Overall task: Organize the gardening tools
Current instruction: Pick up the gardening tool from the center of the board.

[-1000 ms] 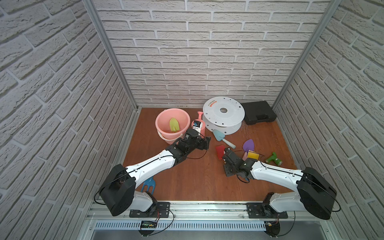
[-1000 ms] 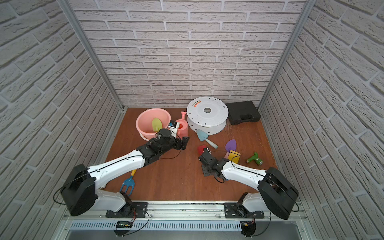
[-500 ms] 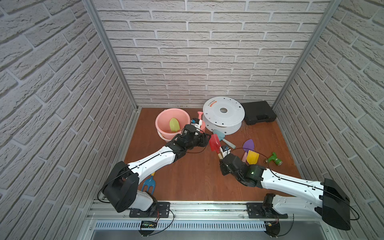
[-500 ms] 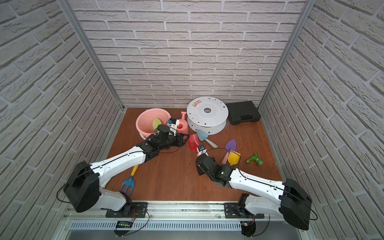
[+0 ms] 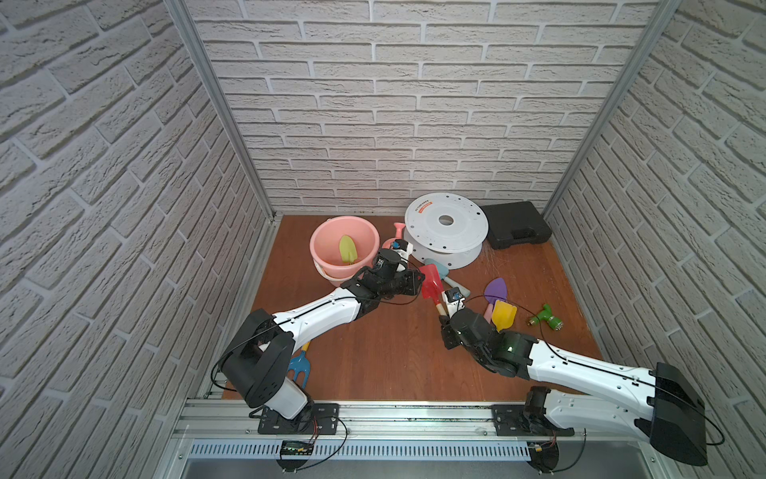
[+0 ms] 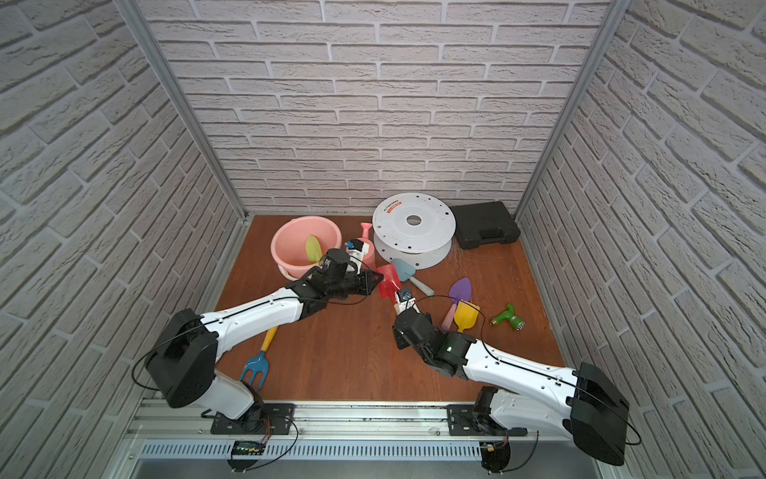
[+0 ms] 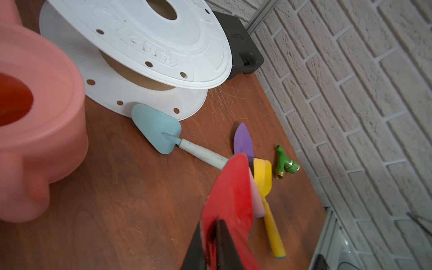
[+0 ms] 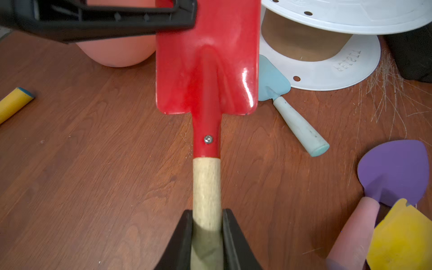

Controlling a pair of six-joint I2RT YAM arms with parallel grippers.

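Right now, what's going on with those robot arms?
Both arms are holding the red spade at once. The right gripper is shut on its wooden handle and the left gripper pinches the blade, like passing it over. A lime-green trowel sits in the pink bucket; the rest lie on the table.

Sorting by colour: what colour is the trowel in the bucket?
Lime-green trowel, best in a top view.

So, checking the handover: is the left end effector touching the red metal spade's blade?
Touching. In the left wrist view the left end effector is shut on the blade edge of the red metal spade.
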